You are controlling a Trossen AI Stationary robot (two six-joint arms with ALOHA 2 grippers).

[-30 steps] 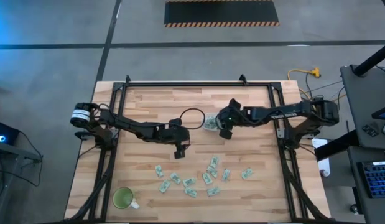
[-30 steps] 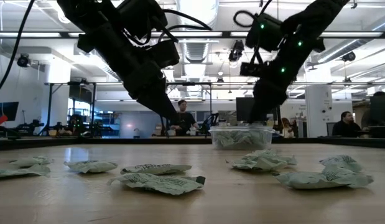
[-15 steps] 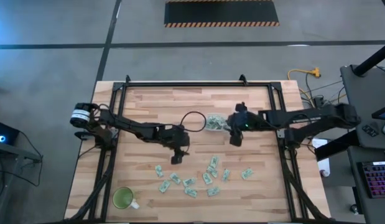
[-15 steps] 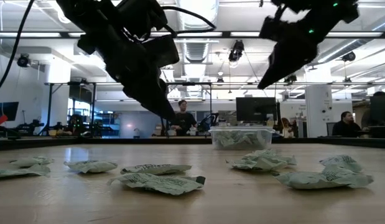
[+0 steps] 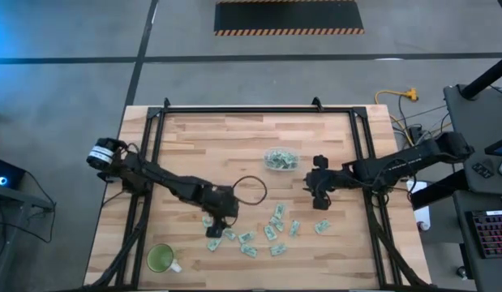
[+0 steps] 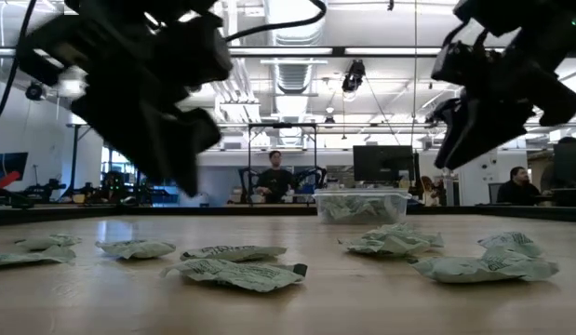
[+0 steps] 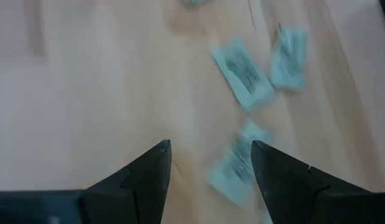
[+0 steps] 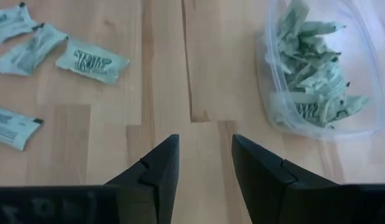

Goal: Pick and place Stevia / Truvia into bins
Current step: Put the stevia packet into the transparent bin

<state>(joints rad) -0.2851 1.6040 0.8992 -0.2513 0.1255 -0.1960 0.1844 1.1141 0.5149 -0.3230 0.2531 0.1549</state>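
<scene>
Both grippers were held open and empty: the left gripper (image 5: 213,235) above loose sachets (image 5: 276,216), the right gripper (image 5: 321,199) near the tub (image 5: 281,159).

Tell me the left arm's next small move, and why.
Probably lower the left gripper a little over the nearest sachet and close. Its fingers are open and empty above the loose sachets, and that one lies partly between the fingertips. The tub already holds several; the right gripper is also open and empty.

blurred left hand (image 6: 143,102), smeared sachets (image 7: 242,68)
</scene>
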